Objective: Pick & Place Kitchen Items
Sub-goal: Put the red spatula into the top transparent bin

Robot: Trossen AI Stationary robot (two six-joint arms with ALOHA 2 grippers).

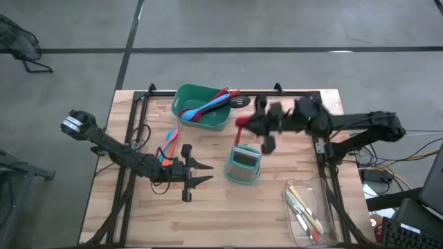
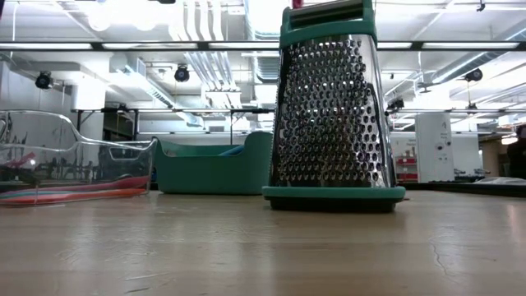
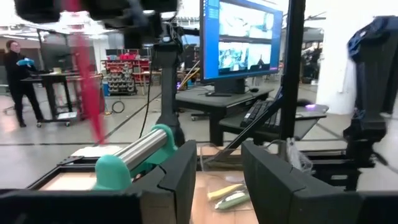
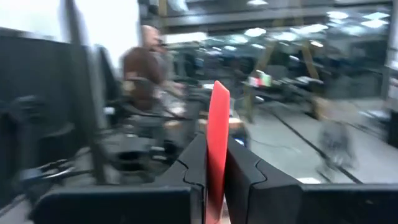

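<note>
A: From above, starting at the left, we see the left gripper [image 1: 201, 173] high over the table, jaws parted with nothing between them. Just behind it lies a clear tray [image 1: 168, 146] with red, blue and orange spatulas [image 1: 166, 151] inside.

B: The low view shows that tray [image 2: 74, 160] only at its left edge, with coloured strips along its bottom. Neither arm appears there.

A: Moving right, the green tub [image 1: 202, 107] holds a blue spoon [image 1: 208, 105] and a red spoon [image 1: 223, 93]. In front of it stands the teal box grater [image 1: 243, 164], which fills the middle of the low view [image 2: 333, 107].

B: Our left wrist camera catches what the overhead blurs: a red utensil [image 3: 87, 93] hanging from the other arm, beyond the grater's handle [image 3: 134, 155].

A: That is the right gripper [image 1: 242, 122], above the table between tub and grater. Its own camera shows the fingers [image 4: 249, 171] clamped tight on the red utensil's wide head.

B: Overhead we only get a red smear there. A black slotted spoon [image 1: 240, 102] lies just behind it.

A: Farthest right, a second clear tray [image 1: 311, 211] holds pale-handled tools [image 1: 304, 211]. People stand in the room beyond.
</note>
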